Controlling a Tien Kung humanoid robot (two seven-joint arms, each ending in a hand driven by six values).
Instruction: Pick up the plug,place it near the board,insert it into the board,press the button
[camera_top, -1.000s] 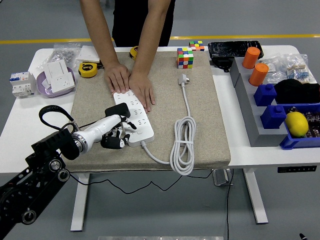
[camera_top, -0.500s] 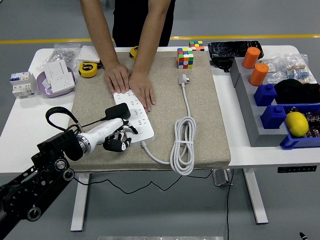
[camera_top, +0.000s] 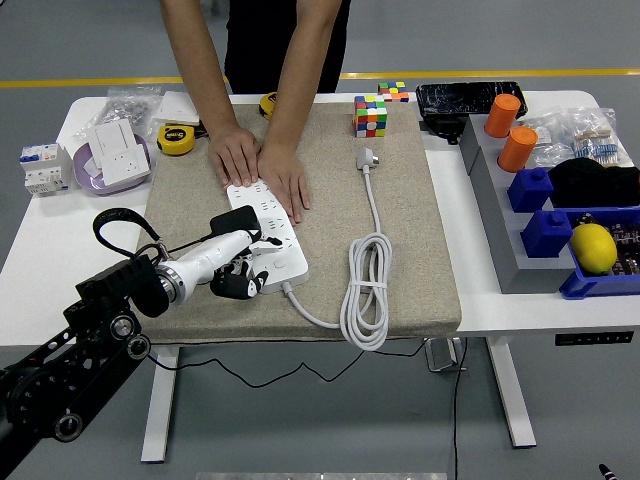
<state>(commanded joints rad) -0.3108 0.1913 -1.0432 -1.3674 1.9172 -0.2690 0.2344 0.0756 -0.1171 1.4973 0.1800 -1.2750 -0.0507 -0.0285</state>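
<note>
Blue bins (camera_top: 600, 285) at the worktop's (camera_top: 40, 250) right end hold a yellow lemon-shaped ball (camera_top: 593, 247), and a black bundle (camera_top: 590, 182) lies behind it; two blue blocks (camera_top: 545, 234) and two orange cylinders (camera_top: 517, 148) stand on the grey rack (camera_top: 500, 235) beside them. On the beige mat (camera_top: 410, 240), the white power strip (camera_top: 268, 230) lies angled from upper left to lower right. A person's two hands (camera_top: 262, 165) press flat on its far end. The robot's left hand (camera_top: 233, 264) reaches in from the lower left and rests over the strip's near end, its fingers just short of a black plug (camera_top: 236, 223) that sits on top of the strip; whether the plug is fully seated cannot be told. The strip's white cord (camera_top: 367, 290) lies coiled on the mat to the right, its own plug end (camera_top: 367, 158) lying near a colourful cube (camera_top: 370, 115).
</note>
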